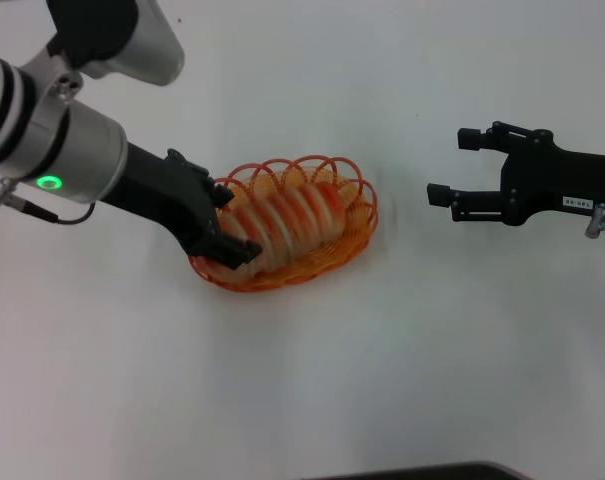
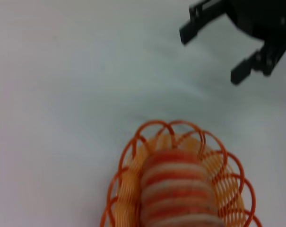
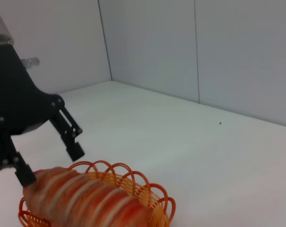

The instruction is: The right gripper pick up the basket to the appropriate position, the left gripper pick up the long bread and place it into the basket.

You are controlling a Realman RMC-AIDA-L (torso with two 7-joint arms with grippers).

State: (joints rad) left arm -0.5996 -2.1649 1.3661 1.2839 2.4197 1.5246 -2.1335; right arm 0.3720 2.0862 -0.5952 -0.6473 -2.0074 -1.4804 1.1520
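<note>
The orange basket (image 1: 366,212) stands on the white table, left of centre. The long bread (image 1: 290,215) lies inside it, along its length. My left gripper (image 1: 224,222) is at the basket's left end, its fingers just above the bread's end, open. My right gripper (image 1: 447,166) is open and empty, to the right of the basket and apart from it. The left wrist view shows the bread (image 2: 177,189), the basket (image 2: 126,184) and the right gripper (image 2: 211,54) beyond. The right wrist view shows the left gripper (image 3: 50,164), bread (image 3: 86,198) and basket (image 3: 154,195).
The white table (image 1: 382,380) is bare around the basket. Grey wall panels (image 3: 195,47) stand behind the table in the right wrist view. A dark edge (image 1: 422,472) shows at the table's front.
</note>
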